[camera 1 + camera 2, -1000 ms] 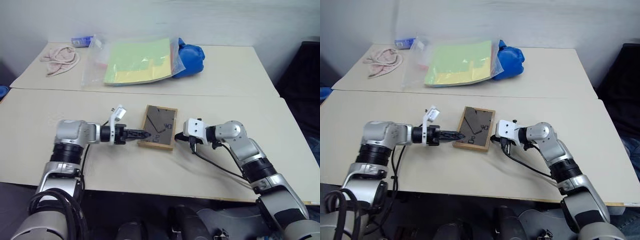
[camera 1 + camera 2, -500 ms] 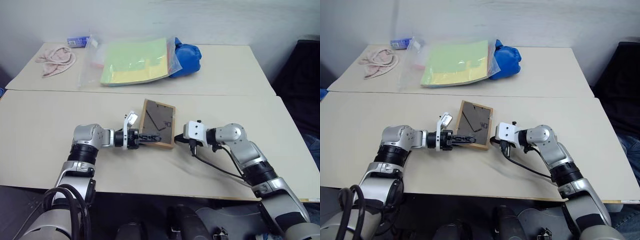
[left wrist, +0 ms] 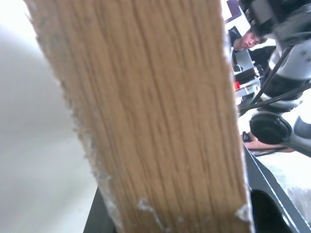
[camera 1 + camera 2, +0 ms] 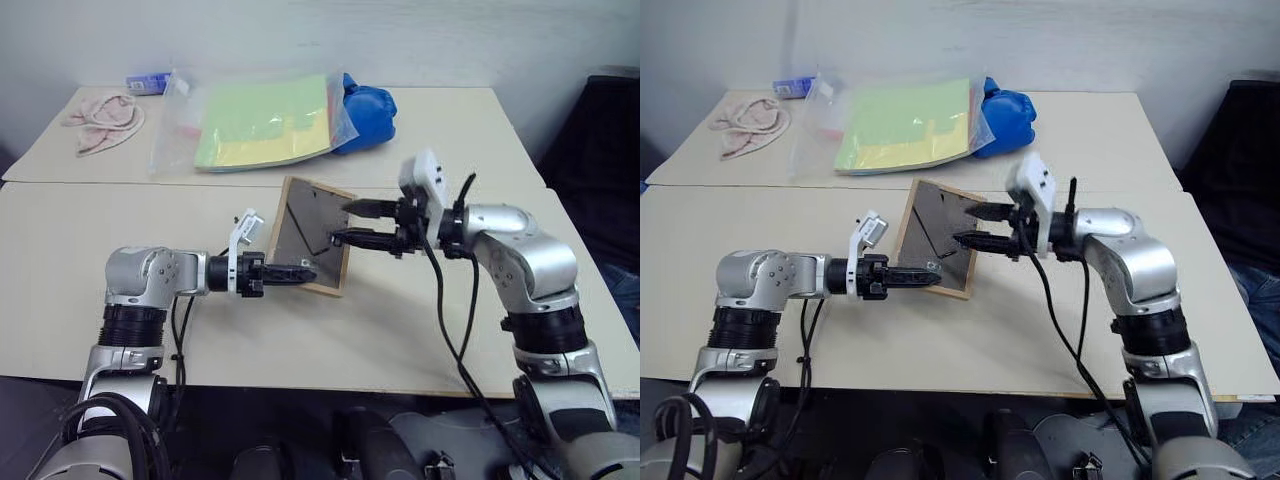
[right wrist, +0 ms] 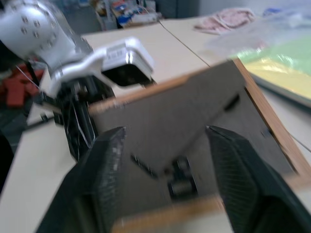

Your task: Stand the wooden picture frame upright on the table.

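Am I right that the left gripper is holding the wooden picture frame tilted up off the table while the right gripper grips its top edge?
Not quite: the right gripper is open beside the wooden picture frame's back, gripping nothing, as the right wrist view shows. The left gripper does hold it tilted above the table.

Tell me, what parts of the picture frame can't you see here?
- Wooden picture frame: its front picture faces away in both eye views; only the dark back shows.
- Left gripper: in the left wrist view, the wooden edge hides its fingertips.
- Fold-out stand: blurred in the right wrist view.
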### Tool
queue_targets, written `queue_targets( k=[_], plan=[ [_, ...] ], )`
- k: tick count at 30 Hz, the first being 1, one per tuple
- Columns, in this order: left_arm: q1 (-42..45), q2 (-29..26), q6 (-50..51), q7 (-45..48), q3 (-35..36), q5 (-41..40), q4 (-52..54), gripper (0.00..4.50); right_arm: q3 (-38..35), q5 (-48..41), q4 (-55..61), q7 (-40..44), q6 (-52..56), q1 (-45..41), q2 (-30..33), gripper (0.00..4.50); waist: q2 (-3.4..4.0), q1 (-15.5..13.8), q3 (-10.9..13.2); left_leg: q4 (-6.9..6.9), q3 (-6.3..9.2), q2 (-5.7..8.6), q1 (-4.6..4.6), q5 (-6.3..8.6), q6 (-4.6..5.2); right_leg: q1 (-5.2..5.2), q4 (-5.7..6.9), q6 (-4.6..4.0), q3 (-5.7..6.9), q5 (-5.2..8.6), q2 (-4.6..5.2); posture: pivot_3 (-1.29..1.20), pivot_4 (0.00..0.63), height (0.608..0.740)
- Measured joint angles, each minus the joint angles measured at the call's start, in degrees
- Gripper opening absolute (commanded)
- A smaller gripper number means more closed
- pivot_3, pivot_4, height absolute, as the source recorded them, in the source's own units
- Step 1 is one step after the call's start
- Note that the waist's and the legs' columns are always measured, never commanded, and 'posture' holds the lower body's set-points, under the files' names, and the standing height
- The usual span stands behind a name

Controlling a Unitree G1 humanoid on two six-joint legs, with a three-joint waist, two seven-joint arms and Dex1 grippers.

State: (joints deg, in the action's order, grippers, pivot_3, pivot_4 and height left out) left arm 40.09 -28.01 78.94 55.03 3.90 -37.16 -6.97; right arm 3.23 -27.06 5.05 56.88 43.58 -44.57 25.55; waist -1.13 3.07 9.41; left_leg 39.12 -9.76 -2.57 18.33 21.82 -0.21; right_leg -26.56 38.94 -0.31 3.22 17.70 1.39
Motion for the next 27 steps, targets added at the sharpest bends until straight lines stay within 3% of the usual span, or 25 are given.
queue_targets(
  k=[2, 3, 13, 21, 27],
  plan=[
    [-0.8, -0.2, -1.0, -0.4, -0.3, 0.0, 1.8, 1.38, 0.6, -0.7, -2.0, -2.0, 3.1, -1.7, -2.5, 4.34, 0.00, 0.1, 0.0, 0.00, -0.01, 0.01, 0.06, 0.00, 0.02, -0.04, -0.01, 0.00, 0.00, 0.00, 0.00, 0.00, 0.150, 0.740],
    [-0.9, -0.2, -1.5, -0.4, -0.8, 0.0, 2.5, 1.38, 1.1, -0.7, -3.0, -2.6, 3.8, -2.4, -3.3, 4.49, 0.00, 0.0, 0.0, 0.00, 0.00, 0.01, 0.06, 0.00, 0.02, -0.04, -0.01, 0.00, 0.00, 0.00, 0.00, 0.00, 0.150, 0.740],
    [-1.9, -1.4, -5.1, -0.3, -2.6, -0.3, 4.7, 1.38, 4.3, -1.1, -5.3, -3.7, 7.7, -7.5, -4.1, 4.50, 0.00, 0.1, 0.0, -0.02, 0.00, 0.00, 0.08, 0.00, 0.01, -0.06, -0.03, 0.00, 0.01, 0.00, 0.00, 0.00, 0.150, 0.740],
    [-2.1, -2.2, -6.1, -0.3, -2.7, -0.8, 4.7, 1.38, 2.7, -0.1, -9.6, -2.4, 6.5, -8.1, 2.4, 4.50, -0.02, 0.3, 0.0, -0.04, -0.01, 0.00, 0.07, 0.00, 0.02, -0.06, -0.05, 0.00, 0.01, 0.00, -0.01, 0.00, 0.150, 0.740],
    [-2.0, -2.5, -7.2, -0.4, -3.8, -0.6, 4.2, 1.38, 3.6, -0.6, -8.3, -2.0, 6.5, -7.4, -0.5, 4.50, -0.02, 0.5, 0.0, -0.05, 0.00, -0.03, 0.07, -0.01, -0.01, -0.06, -0.03, 0.00, 0.01, 0.00, -0.05, 0.00, 0.150, 0.740]
  ],
)
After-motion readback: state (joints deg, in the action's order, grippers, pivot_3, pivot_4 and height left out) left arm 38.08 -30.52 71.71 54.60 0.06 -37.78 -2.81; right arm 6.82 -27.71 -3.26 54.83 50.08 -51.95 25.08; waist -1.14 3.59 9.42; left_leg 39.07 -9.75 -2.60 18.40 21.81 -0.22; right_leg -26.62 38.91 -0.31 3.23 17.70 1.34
